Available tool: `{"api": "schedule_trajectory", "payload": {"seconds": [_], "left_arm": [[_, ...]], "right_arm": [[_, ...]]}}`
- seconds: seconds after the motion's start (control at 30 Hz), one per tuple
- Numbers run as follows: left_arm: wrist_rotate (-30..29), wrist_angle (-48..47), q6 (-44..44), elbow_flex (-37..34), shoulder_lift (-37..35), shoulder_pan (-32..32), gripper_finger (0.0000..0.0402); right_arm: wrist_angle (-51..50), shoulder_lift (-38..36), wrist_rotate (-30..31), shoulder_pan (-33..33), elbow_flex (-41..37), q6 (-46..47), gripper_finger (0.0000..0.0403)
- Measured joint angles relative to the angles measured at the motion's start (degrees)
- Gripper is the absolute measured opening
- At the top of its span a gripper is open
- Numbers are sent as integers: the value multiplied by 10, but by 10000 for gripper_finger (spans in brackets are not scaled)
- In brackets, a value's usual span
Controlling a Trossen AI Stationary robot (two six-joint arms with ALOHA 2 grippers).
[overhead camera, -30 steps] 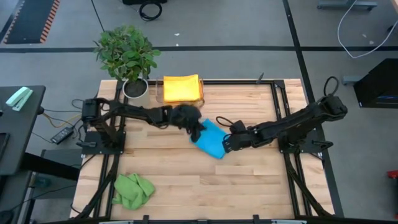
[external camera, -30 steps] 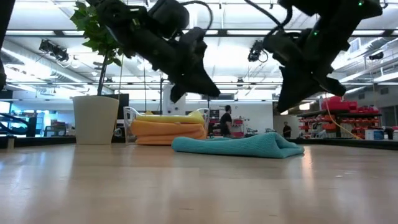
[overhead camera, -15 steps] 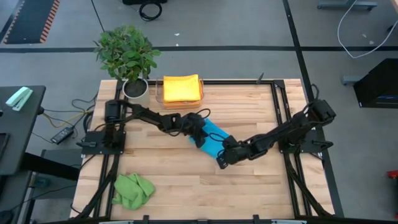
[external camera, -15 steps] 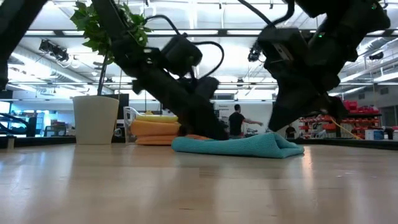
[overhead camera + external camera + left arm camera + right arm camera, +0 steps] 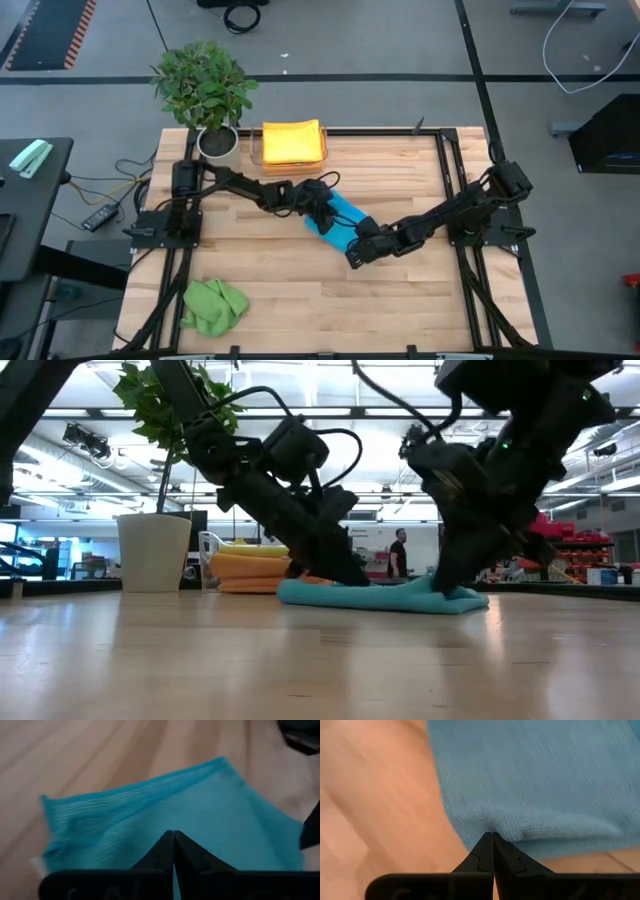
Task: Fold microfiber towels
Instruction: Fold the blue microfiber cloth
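Blue towel (image 5: 341, 222) lies folded mid-table; green towel (image 5: 214, 305) (crumpled) near the front-left corner; orange-yellow towels (image 5: 292, 142) stacked at back.

Bright, even overhead light; soft focus in the close views.
In the low view, ceiling light strips (image 5: 330, 410) glare white at the top and both arms read as dark silhouettes; the near counter (image 5: 300, 670) is blurred. In the wrist views the blue towel (image 5: 165, 815) casts almost no shadow, and the wood is smeared.
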Motion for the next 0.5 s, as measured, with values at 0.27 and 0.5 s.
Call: {"api": "schedule_trajectory", "payload": {"seconds": [0.27,0.5], "left_arm": [[-20,-14,-20,0,0,24,6],[23,-10,0,-1,-48,53,20]], "right_arm": [[-32,15,-41,22,-1,23,3],[-31,10,-46,27,-1,22,3]]}}
